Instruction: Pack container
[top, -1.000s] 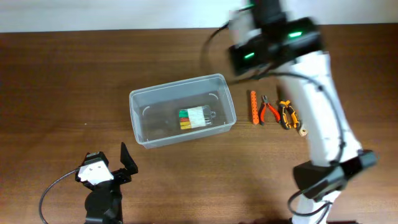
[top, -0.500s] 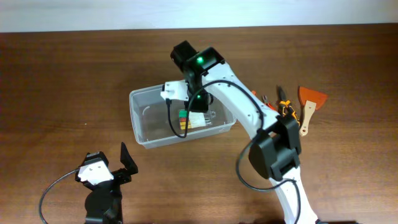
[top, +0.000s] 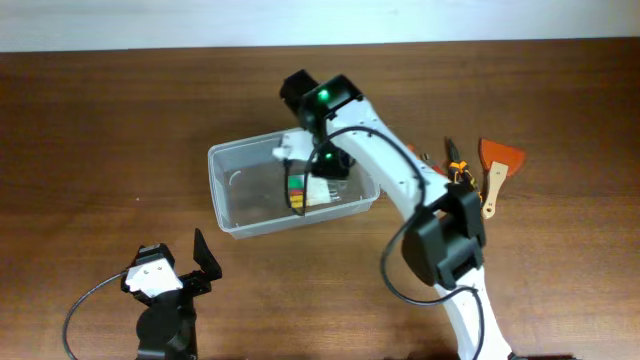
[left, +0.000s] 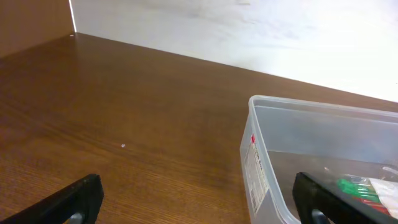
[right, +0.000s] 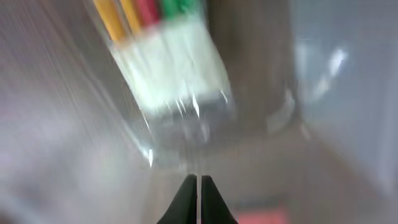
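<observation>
The clear plastic container (top: 228, 160) stands mid-table; its near corner shows in the left wrist view (left: 261, 155). Inside lies a small clear box of coloured pieces (top: 318, 193), which also shows in the left wrist view (left: 368, 186) and, blurred, in the right wrist view (right: 168, 68). My right gripper (top: 335, 165) hangs over the container's right half, just above that box. Its fingers (right: 198, 186) are pressed together with nothing between them. My left gripper (top: 205, 262) rests near the front left, open and empty, with its fingers (left: 196, 196) wide apart facing the container's left wall.
To the right of the container lie hand tools: an orange scraper with a wooden handle (top: 497, 160) and yellow-handled pliers (top: 458, 172), partly hidden by my right arm. A light wall runs along the table's far edge (left: 249, 31).
My right arm has swung from the back right down over the container, then shifted slightly right above the small box. The left arm has not moved.
</observation>
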